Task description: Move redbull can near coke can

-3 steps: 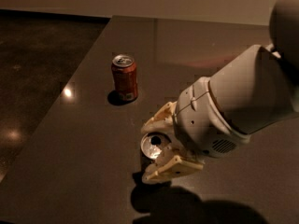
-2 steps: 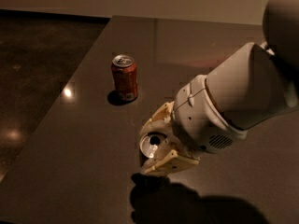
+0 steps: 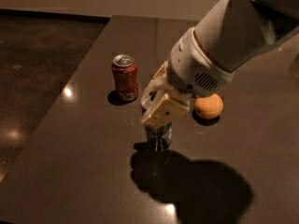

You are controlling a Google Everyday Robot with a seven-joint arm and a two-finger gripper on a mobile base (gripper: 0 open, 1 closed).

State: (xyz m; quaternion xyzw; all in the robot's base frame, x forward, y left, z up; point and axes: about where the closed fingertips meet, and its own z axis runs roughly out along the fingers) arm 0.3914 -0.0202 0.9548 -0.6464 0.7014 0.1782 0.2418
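Observation:
The redbull can (image 3: 158, 135) is a slim dark silver can near the middle of the dark table. Only its lower body shows below my gripper (image 3: 157, 99), whose cream fingers (image 3: 162, 111) are shut on its top from above. The coke can (image 3: 124, 77) is red-orange with a silver top. It stands upright to the left of and a little behind the redbull can, roughly one can's height away. My white arm (image 3: 219, 41) reaches in from the upper right.
A round orange fruit (image 3: 209, 106) lies on the table (image 3: 84, 171) just right of my gripper, partly behind the arm. The table's left edge runs diagonally, with dark floor (image 3: 37, 69) beyond it. My arm's shadow falls on the near table.
My gripper and arm have moved up and back with the redbull can, closer to the coke can. The orange fruit, hidden before, now shows beside the arm.

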